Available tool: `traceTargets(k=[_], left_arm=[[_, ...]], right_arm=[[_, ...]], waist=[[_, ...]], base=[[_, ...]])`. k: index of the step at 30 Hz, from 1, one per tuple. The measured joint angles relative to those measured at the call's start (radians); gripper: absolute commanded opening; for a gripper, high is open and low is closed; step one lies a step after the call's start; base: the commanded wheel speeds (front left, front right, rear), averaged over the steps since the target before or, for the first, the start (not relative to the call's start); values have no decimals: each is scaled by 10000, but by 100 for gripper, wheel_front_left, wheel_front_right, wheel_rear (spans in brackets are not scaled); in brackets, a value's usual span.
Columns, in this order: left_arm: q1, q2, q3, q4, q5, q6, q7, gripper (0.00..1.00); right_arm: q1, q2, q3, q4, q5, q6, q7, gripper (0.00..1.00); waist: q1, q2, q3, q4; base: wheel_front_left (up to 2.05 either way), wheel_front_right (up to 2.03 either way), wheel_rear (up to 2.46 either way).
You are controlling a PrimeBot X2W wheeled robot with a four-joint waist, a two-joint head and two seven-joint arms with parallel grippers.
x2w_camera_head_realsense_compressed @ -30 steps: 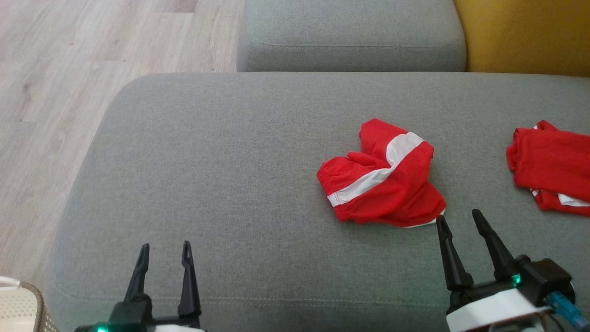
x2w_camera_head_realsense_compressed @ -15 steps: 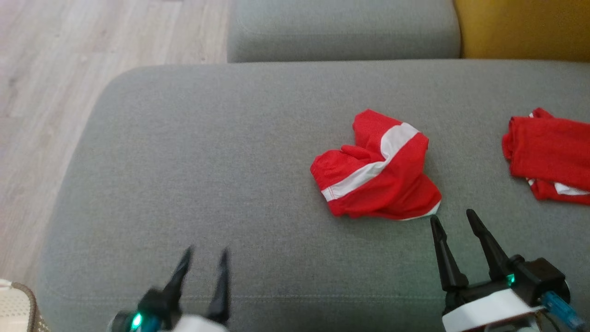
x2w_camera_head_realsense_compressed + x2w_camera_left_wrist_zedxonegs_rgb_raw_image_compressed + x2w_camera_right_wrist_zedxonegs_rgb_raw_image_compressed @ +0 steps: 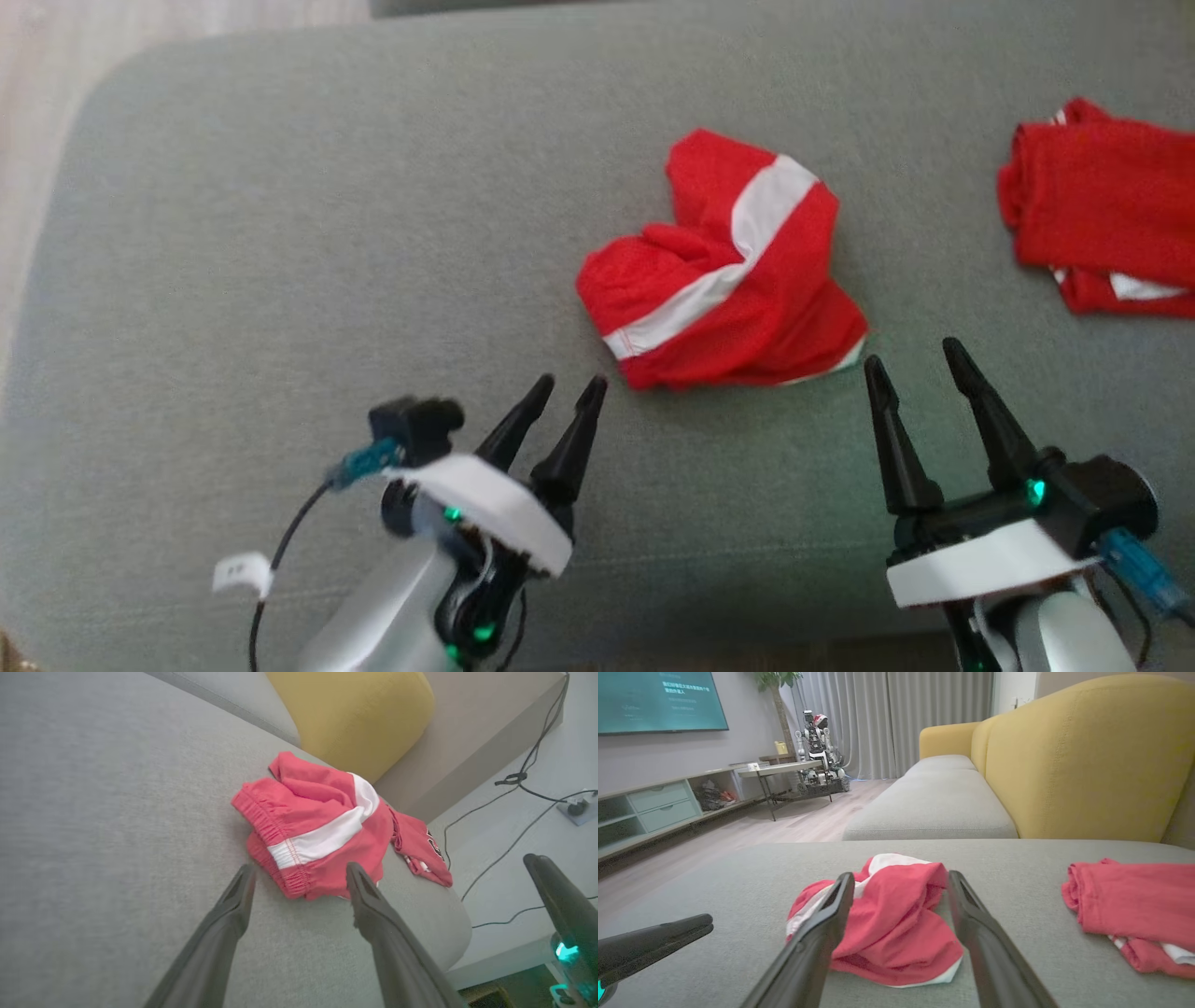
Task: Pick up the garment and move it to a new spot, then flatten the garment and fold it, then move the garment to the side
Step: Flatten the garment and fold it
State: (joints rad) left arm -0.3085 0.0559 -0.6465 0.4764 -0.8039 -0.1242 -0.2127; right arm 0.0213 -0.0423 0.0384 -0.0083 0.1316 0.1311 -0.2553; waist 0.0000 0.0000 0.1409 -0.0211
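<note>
Shorts (image 3: 724,271) lie crumpled on the seat (image 3: 280,280), red with a white stripe, nothing touching them. I've got the left gripper (image 3: 571,385) just off their near-left edge, fingers apart and empty. The right gripper (image 3: 913,357) sits by the near-right corner, fingers spread too, holding nothing. So I'm on step one, the pick-up, at the reach. Next I need to drop onto a raised fold, pinch cloth rather than cushion, and lift clear of the second red pile (image 3: 1102,205) off to the right.

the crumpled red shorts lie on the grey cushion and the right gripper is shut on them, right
No: the right gripper is open, just short of the red shorts, which do lie crumpled on the grey cushion. The head view shows it.
</note>
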Motion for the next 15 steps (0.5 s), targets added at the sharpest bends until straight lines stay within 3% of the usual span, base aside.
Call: traceTargets(k=[6, 15], left_arm=[[-1185, -46, -907, 984, -587, -2, -21, 100], [-2204, -67, -1235, 2205, -1300, -2, -282, 100]], right_arm=[[-356, 0, 0, -105, 0, 0, 0, 100], [-589, 0, -12, -173, 0, 0, 0, 100]], waist=[[1, 0, 769, -451], [1, 0, 1431, -832]], base=[[0, 0, 0], [0, 0, 0]])
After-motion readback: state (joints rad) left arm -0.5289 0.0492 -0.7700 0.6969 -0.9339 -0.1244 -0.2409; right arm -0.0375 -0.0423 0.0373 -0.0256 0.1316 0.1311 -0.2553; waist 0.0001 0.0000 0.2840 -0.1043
